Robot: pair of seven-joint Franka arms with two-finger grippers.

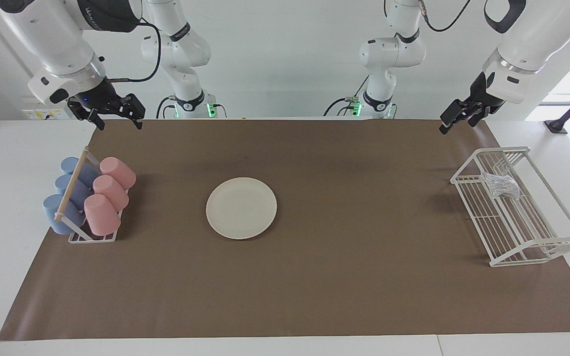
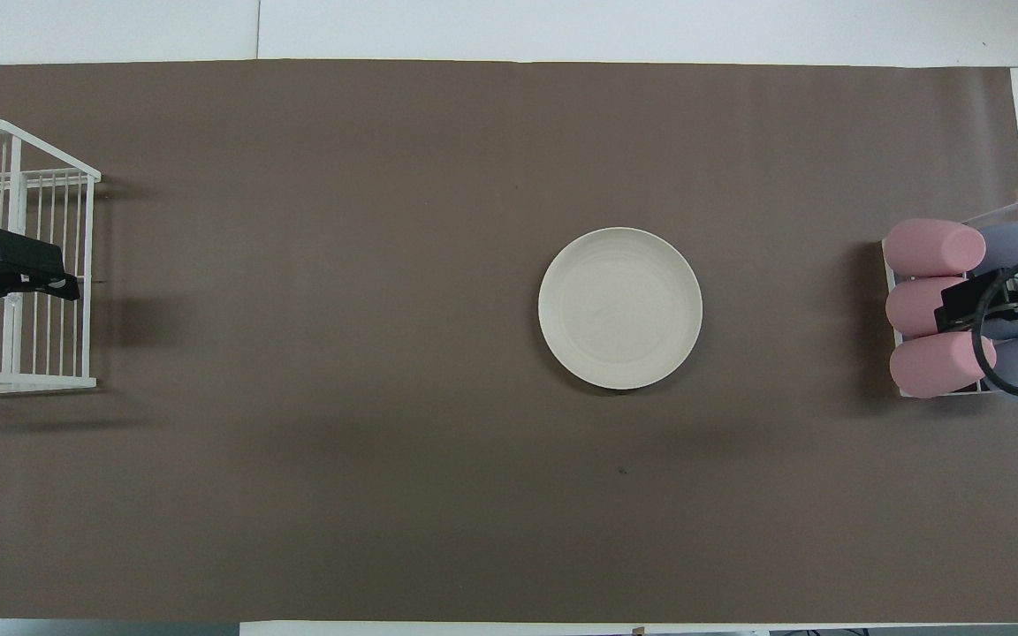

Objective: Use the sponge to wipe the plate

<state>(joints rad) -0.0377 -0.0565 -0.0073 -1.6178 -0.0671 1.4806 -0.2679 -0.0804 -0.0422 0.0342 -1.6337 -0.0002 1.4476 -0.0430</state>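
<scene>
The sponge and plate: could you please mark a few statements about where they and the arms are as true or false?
1. The sponge lies in the white wire rack. True.
2. The plate holds the sponge. False: it is bare.
3. The left gripper holds the sponge. False: it hangs empty above the table, jaws open.
4. The right gripper is up near the cup rack. True.

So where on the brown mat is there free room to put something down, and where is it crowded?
The brown mat is bare between the plate and the white wire rack, and along its whole edge farthest from the robots. It is crowded at the right arm's end, where the cup rack holds pink and blue cups. The wire rack holds the sponge.
</scene>
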